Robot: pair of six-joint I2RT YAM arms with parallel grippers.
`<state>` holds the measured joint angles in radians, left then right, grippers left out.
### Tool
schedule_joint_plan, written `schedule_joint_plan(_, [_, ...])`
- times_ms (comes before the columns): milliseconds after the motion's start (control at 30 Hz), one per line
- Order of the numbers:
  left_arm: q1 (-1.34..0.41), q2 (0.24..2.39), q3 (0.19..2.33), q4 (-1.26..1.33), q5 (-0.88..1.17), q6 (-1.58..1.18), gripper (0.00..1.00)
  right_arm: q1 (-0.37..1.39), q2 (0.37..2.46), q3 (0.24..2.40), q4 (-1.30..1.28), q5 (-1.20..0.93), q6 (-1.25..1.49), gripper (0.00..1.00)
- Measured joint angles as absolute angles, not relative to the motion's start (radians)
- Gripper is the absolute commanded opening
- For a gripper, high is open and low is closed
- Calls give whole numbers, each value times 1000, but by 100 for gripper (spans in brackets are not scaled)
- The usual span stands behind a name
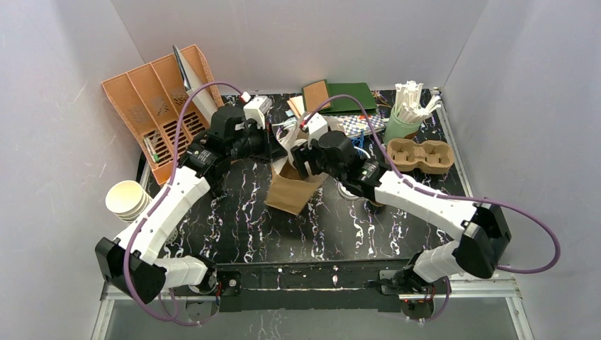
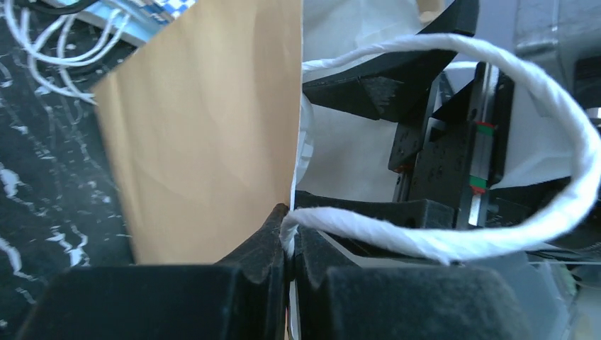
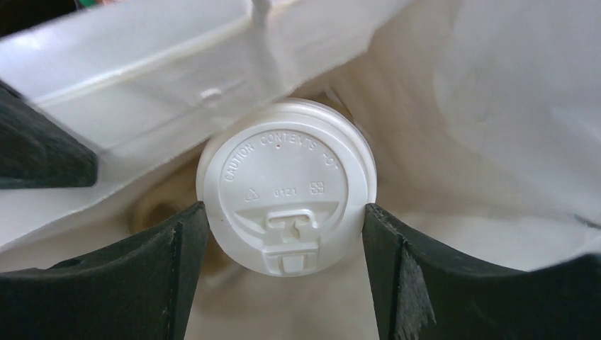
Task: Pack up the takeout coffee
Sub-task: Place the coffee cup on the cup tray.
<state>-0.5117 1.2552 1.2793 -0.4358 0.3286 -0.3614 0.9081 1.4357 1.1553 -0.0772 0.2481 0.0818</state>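
Takeout coffee (image 3: pixel 285 205), clasped between right fingers (image 3: pixel 170 276), inside bag (image 3: pixel 461 106)

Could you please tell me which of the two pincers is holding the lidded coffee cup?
The right pincer: its fingers clamp the white-lidded cup inside the paper bag, whereas the left pincer is shut on the bag's white twine handle.

cup: body hidden under lid (image 3: pixel 287 202) | bag (image 1: pixel 290 195): inside hidden from above | left tool (image 2: pixel 289 241): base cropped

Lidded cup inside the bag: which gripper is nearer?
Right. The right gripper grips the lidded cup by its lid; the left gripper is at the bag edge, shut on its handle.
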Motion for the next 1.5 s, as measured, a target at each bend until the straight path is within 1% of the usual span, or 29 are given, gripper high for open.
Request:
schedule_joint_plan(300, [-536, 1223, 1237, -304, 508, -447, 0, 944, 1248, 1116, -243, 366, 130, 54])
schedule_joint_plan(533, [-620, 1251, 1237, -284, 506, -452, 0, 946, 1207, 1112, -421, 418, 259, 50])
schedule_joint_plan(633, [-691, 1269, 1237, -284, 424, -438, 0, 945, 1203, 1087, -445, 458, 292, 49])
schedule_joint_plan(733, [-780, 1276, 1238, -285, 276, -417, 0, 939, 1233, 1086, -463, 498, 319, 49])
schedule_joint_plan(933, [-809, 1275, 1290, -362, 15, -414, 1, 901, 1337, 1163, -456, 491, 342, 48])
schedule_joint_plan(967, [-809, 1274, 1304, -384, -24, -429, 4, 887, 1348, 1181, -451, 469, 345, 47])
schedule_joint_plan(1033, [-809, 1261, 1314, -420, -88, -480, 16, 844, 1364, 1224, -443, 411, 350, 46])
schedule_joint_plan(1067, [-809, 1249, 1311, -437, -112, -517, 27, 818, 1373, 1247, -440, 381, 355, 46])
schedule_joint_plan(1133, [-809, 1216, 1289, -453, -146, -607, 51, 771, 1401, 1304, -448, 326, 360, 46])
schedule_joint_plan(1200, [-809, 1165, 1246, -470, -169, -720, 68, 740, 1435, 1357, -461, 288, 360, 46])
schedule_joint_plan(1267, [-809, 1115, 1211, -505, -187, -826, 75, 720, 1487, 1432, -489, 251, 356, 46])
schedule_joint_plan(1333, [-809, 1094, 1211, -533, -205, -874, 79, 717, 1522, 1479, -506, 231, 350, 46])
schedule_joint_plan(1400, [-809, 1080, 1238, -584, -232, -898, 80, 715, 1550, 1519, -526, 211, 340, 46])
schedule_joint_plan(1500, [-809, 1095, 1359, -669, -263, -871, 80, 715, 1558, 1533, -546, 189, 330, 46])
